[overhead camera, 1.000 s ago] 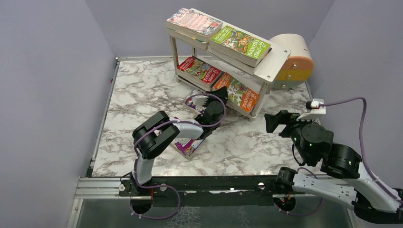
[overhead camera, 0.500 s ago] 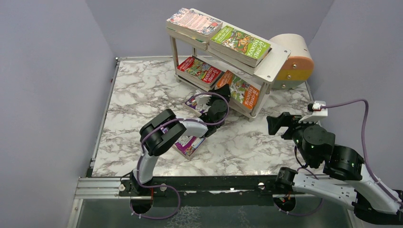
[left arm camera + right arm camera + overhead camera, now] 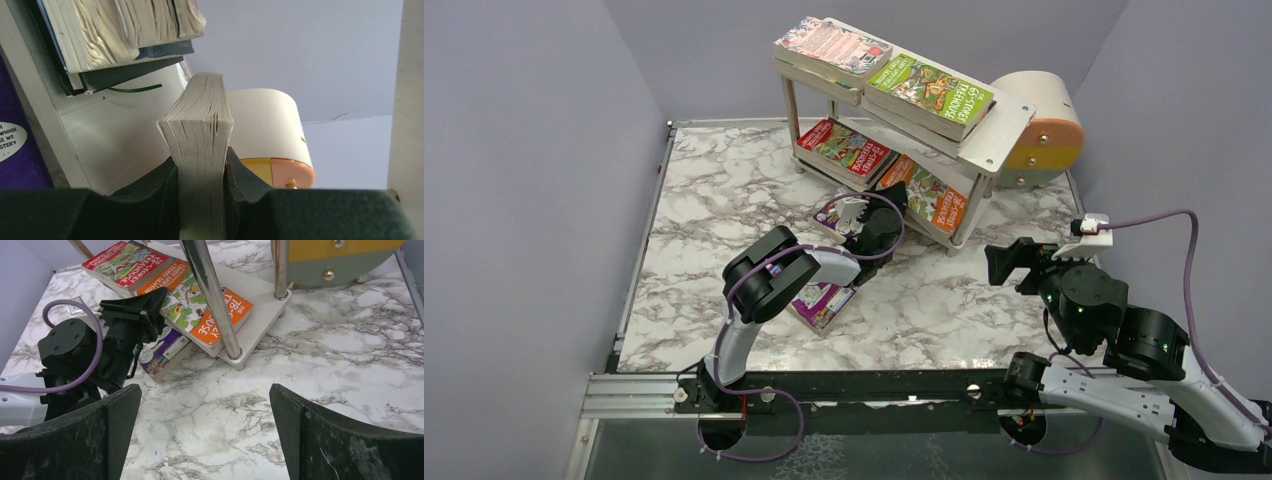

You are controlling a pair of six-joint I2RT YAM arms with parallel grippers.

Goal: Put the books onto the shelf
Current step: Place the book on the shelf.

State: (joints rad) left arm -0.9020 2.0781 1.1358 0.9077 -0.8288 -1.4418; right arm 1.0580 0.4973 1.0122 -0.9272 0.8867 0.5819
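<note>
The left fingers (image 3: 237, 182), black and padded, are clamped on the page edge of an orange paperback book (image 3: 936, 200). In the left wrist view the book stands upright between them. Seen from above, that book lies at the right end of the lower board of the small two-tier shelf of pale wood on thin metal legs (image 3: 1002, 135). It is just beside a red paperback book (image 3: 844, 148) at the left end of the same board. Its held end seems lifted a little off the board, though the view is too small to be sure.

On the top board a pink-patterned paperback book (image 3: 832, 45) and a green paperback book (image 3: 929, 92) lie side by side. Two more books are on the white marble desk (image 3: 714, 200). A purple paperback book (image 3: 167, 350) lies under the left wrist, just in front of the shelf. A second purple book (image 3: 821, 305) lies nearer the arm bases, partly covered by the left arm. A round beige-and-orange cylindrical box (image 3: 1039, 130) sits behind the shelf's right end.

The right fingers (image 3: 112, 430) are spread wide with nothing between them. They hang over the desk to the right of the shelf, apart from it and facing its front leg.
</note>
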